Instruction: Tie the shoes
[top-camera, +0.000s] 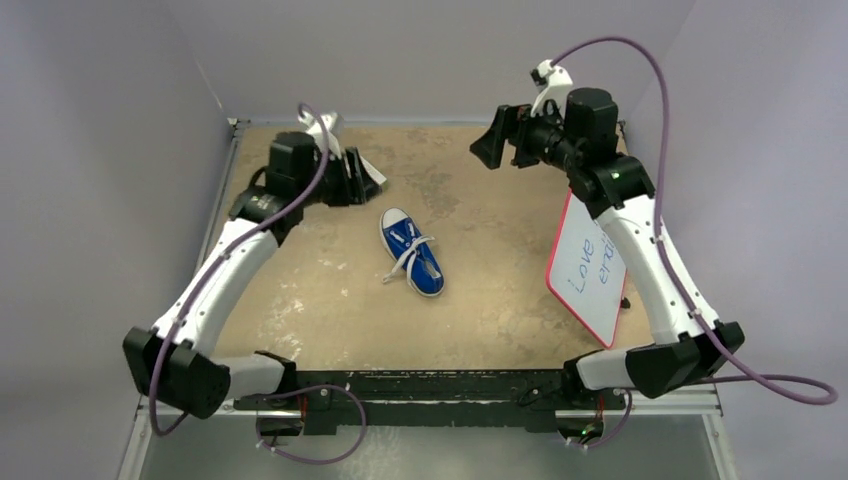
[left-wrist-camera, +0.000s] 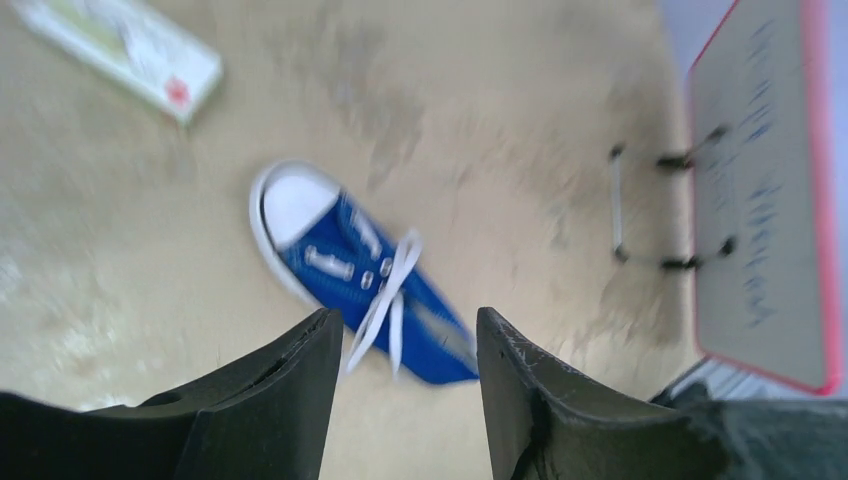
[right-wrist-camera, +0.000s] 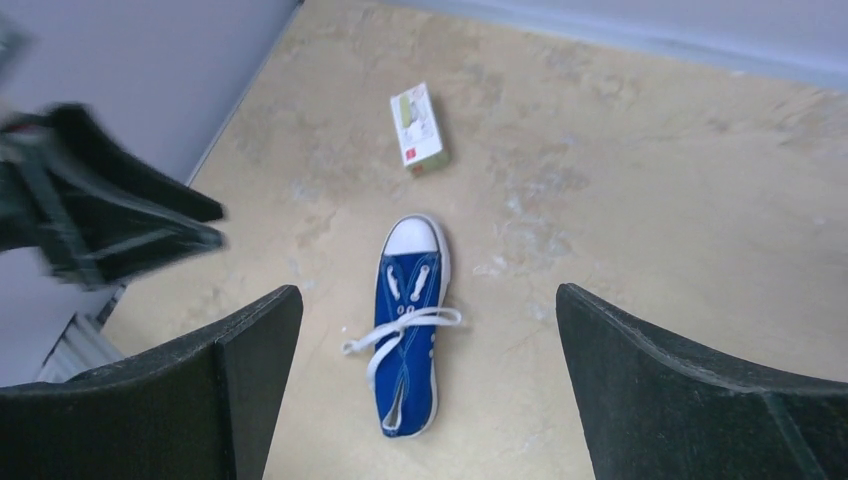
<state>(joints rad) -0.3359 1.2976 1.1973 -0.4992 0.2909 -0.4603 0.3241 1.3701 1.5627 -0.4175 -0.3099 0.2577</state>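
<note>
I see the blue sneaker (top-camera: 411, 251) lying flat near the middle of the table (top-camera: 500, 300), toe toward the far edge. Its white laces (right-wrist-camera: 400, 330) cross over the tongue. My left gripper (left-wrist-camera: 409, 322) hangs over the table's far left part, jaws partly apart with nothing between them. My right gripper (top-camera: 490, 145), over the far right part, gapes wide and empty.

1 blue sneaker (top-camera: 411, 251), 1 sm. box (right-wrist-camera: 418, 130), 1 whiteboard (top-camera: 590, 268), 2 arms: L arm (top-camera: 225, 270), R arm (top-camera: 645, 255).
</note>
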